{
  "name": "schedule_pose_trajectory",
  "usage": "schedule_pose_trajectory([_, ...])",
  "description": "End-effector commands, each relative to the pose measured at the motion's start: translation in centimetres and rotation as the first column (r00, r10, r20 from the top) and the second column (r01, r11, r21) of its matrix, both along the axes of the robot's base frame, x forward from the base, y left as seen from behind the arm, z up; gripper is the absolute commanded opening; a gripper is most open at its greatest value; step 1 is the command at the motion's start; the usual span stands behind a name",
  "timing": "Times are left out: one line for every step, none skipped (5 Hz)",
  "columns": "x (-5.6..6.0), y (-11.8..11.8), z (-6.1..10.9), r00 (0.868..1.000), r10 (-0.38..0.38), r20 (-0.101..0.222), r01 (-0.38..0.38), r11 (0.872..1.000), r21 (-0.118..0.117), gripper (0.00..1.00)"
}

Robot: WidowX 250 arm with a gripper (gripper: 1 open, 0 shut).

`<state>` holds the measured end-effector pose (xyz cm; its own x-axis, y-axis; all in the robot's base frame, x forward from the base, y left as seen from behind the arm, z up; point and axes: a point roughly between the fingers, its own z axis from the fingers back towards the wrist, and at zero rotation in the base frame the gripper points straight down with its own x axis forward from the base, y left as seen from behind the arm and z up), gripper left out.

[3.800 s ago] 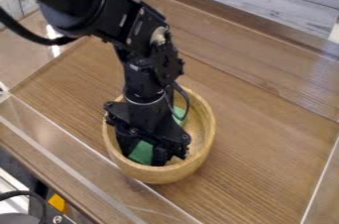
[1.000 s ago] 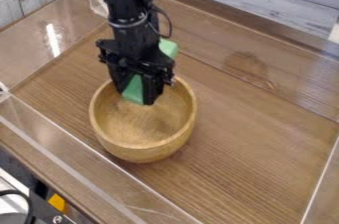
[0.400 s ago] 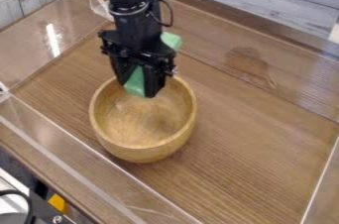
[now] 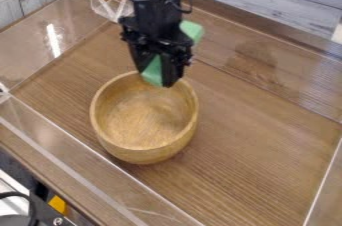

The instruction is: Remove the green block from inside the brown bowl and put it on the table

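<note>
My black gripper [image 4: 163, 73] points straight down, shut on the green block [image 4: 173, 62]. The block runs tilted between the fingers, one end showing at upper right near the wrist, the other low by the fingertips. It hangs above the far rim of the brown bowl [image 4: 120, 135], lifted out of the hollow. The light-brown wooden bowl sits on the wood-grain table [image 4: 267, 140] and its inside shows bare grain. My arm hides the middle of the block.
Low clear plastic walls [image 4: 67, 165] edge the table at the front and left. A pale plank surface lies beyond the far edge [image 4: 281, 0]. Bare tabletop stretches right of the bowl.
My gripper has carried the green block up and to the right, from over the bowl's middle to its far rim, rolling a little about its own axis. The bowl has stayed put.
</note>
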<state>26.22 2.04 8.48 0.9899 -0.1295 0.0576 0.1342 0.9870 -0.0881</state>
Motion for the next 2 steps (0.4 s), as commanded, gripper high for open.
schedule_pose_trajectory([1.3, -2.1, 1.1, 0.999, -0.009, 0.047, 0.009, 1.000, 0.001, 0.00])
schedule_pose_trajectory([2.0, -4.3, 0.6, 0.999, -0.021, 0.047, 0.021, 1.000, 0.004, 0.00])
